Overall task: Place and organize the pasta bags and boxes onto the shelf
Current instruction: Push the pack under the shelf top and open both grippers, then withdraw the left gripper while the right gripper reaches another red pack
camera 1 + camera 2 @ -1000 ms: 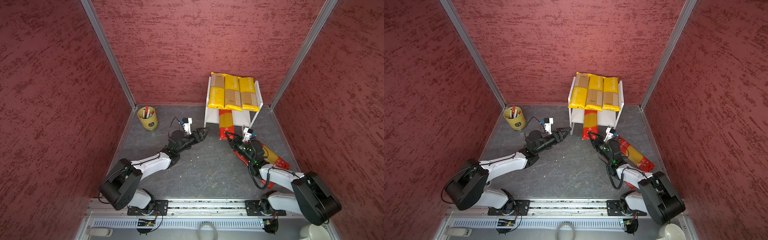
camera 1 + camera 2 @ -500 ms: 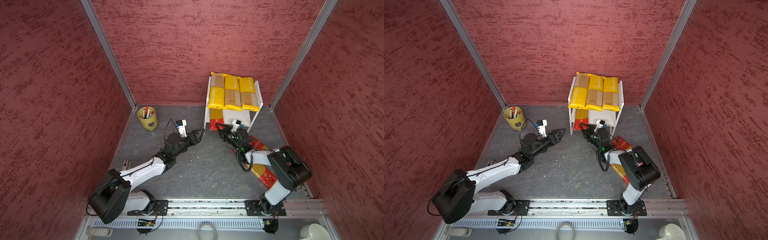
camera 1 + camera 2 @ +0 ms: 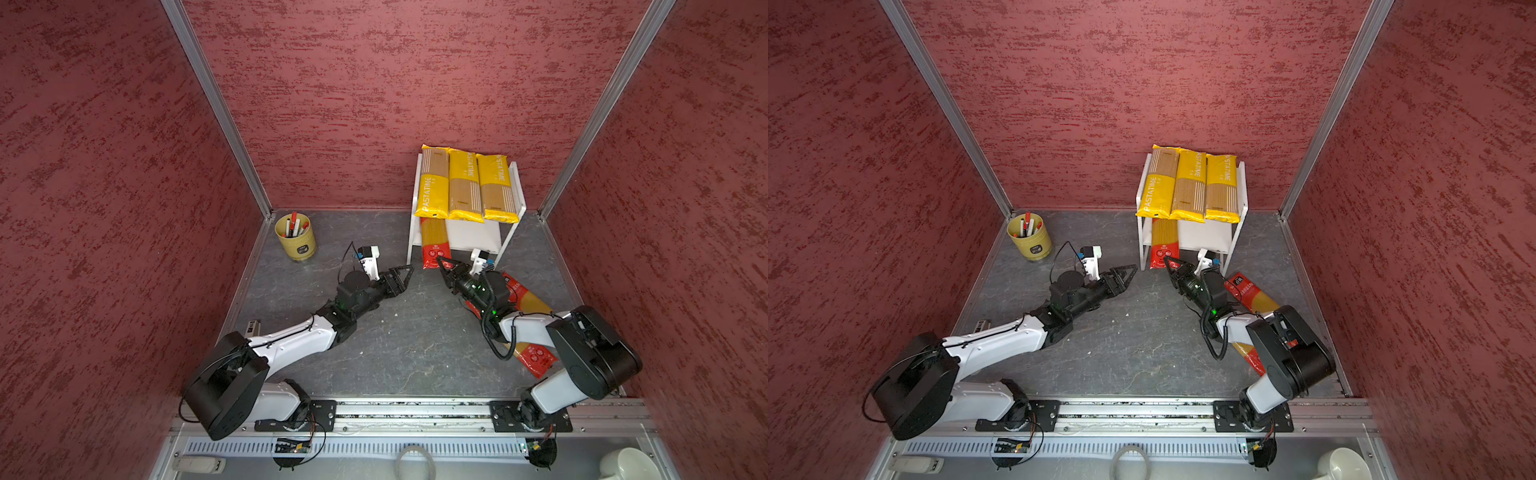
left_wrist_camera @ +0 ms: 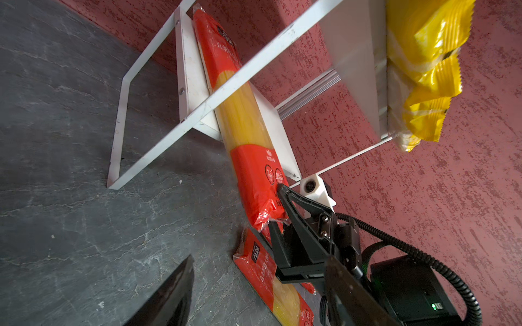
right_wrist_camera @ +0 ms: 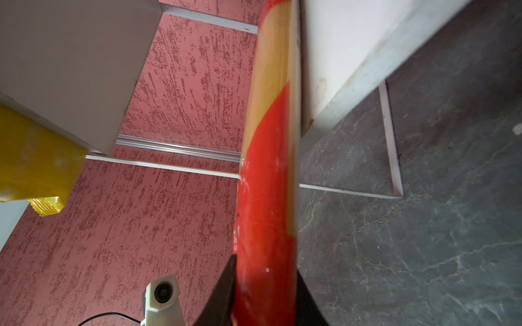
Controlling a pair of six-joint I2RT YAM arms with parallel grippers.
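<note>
The white shelf (image 3: pixel 473 235) (image 3: pixel 1204 237) stands at the back wall. Three yellow pasta packs (image 3: pixel 465 187) (image 3: pixel 1192 185) lie side by side on its top tier. A red pasta pack (image 3: pixel 434 241) (image 4: pixel 245 127) (image 5: pixel 265 197) lies along the lower tier's left side, its near end overhanging. My right gripper (image 3: pixel 441 264) (image 3: pixel 1169 262) (image 5: pixel 265 296) is shut on that end. Two more red packs (image 3: pixel 528 299) (image 3: pixel 536 357) lie on the floor under the right arm. My left gripper (image 3: pixel 405 272) (image 3: pixel 1129 272) (image 4: pixel 260 271) hovers open and empty left of the shelf.
A yellow-green cup of pens (image 3: pixel 296 237) (image 3: pixel 1030 235) stands at the back left corner. Red walls enclose the grey floor on three sides. The shelf's slim white legs (image 4: pixel 118 127) stand close to both grippers.
The red pack in my right gripper has shifted left along the lower tier. The right arm reared up. The left gripper stays open, nearly where it was.
</note>
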